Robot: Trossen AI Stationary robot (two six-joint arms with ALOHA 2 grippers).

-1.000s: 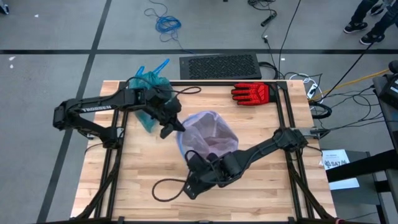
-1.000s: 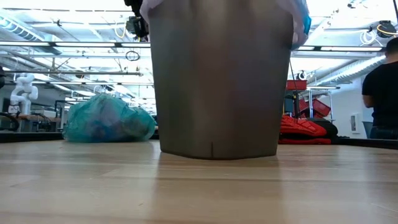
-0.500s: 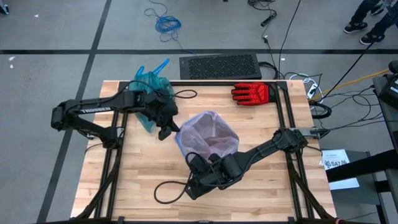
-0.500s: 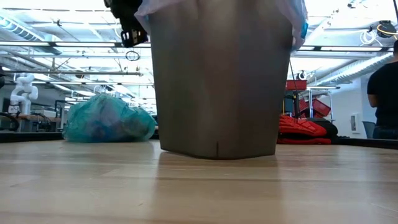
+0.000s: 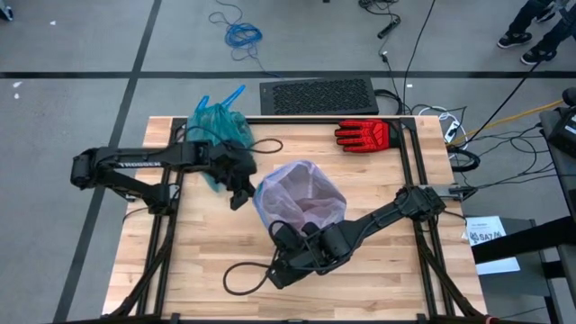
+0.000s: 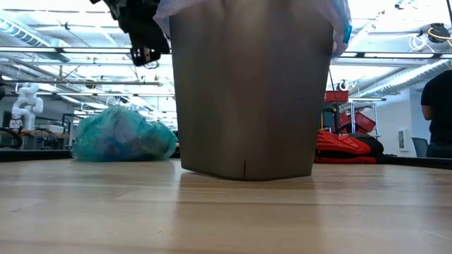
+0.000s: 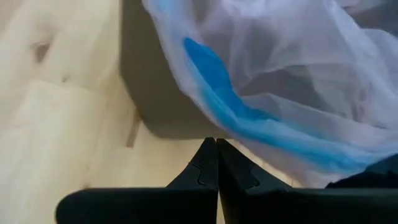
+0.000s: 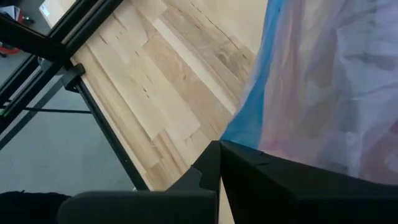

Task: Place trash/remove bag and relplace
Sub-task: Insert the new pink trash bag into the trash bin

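A grey bin (image 6: 247, 92) stands mid-table, lined with a pale pink bag (image 5: 301, 193) whose blue strip (image 7: 217, 93) hangs over the rim. The teal bag (image 5: 216, 121) sits bulging on the table's far left (image 6: 120, 134); the trash is hidden. My left gripper (image 5: 238, 200) is shut and hovers just left of the bin, its tips (image 7: 216, 144) short of the draped strip. My right gripper (image 5: 279, 234) is shut at the bin's near-left side, close beside the pink bag's blue edge (image 8: 249, 118). My right gripper's shut fingertips (image 8: 214, 155) stand right by the pink bag's blue edge at the bin's near side. I cannot tell whether they touch it. My left gripper touches nothing.
A red glove (image 5: 364, 135) lies at the far right of the table. A dark cable loops above the wood near the front (image 5: 243, 270). A black mat (image 5: 319, 94) lies on the floor beyond the far edge. A person (image 6: 438, 106) stands in the room at right.
My left gripper has drawn away from the bin's rim toward the table's left edge and has sunk lower beside the bin, staying shut. The bin, both bags and my right gripper stay where they were.
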